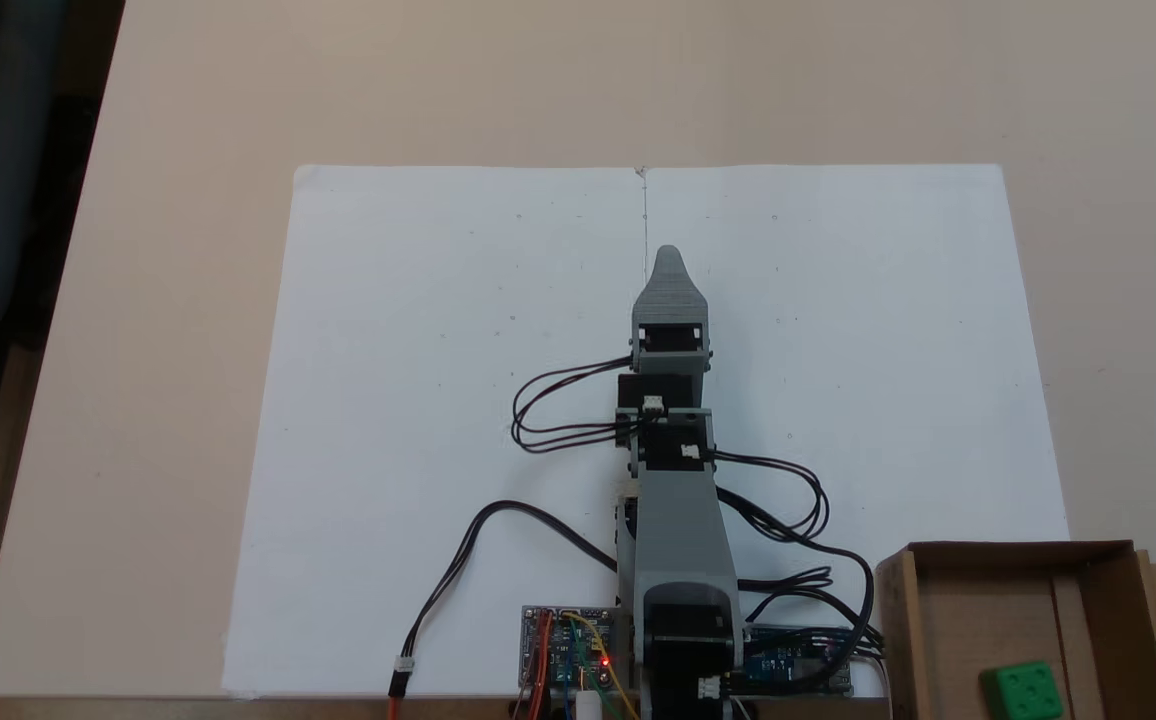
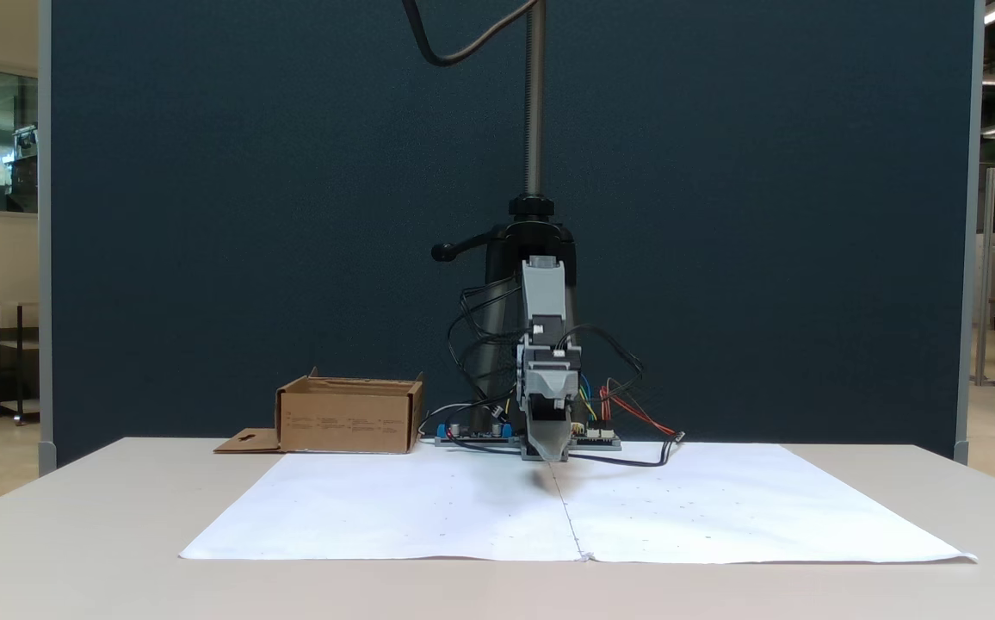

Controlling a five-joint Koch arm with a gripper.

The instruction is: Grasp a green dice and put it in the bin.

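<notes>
The green dice [image 1: 1023,690] lies inside the bin [image 1: 948,620], a shallow brown cardboard box at the bottom right corner of a fixed view. In another fixed view the bin [image 2: 349,422] stands at the left beside the arm's base, and its walls hide the dice. My gripper [image 1: 668,258] points straight out over the middle of the white paper, far from the bin. From the front the gripper [image 2: 549,455] hangs low, just above the paper, and its jaws show part open, one above the other, with nothing between them.
A large white paper sheet [image 1: 418,350] covers the table [image 1: 168,200] in front of the arm. Circuit boards [image 1: 563,650] and looping black cables [image 1: 548,410] sit around the arm's base. The box's side tab [image 2: 248,441] lies flat on the table. A dark blue partition [image 2: 248,215] stands behind.
</notes>
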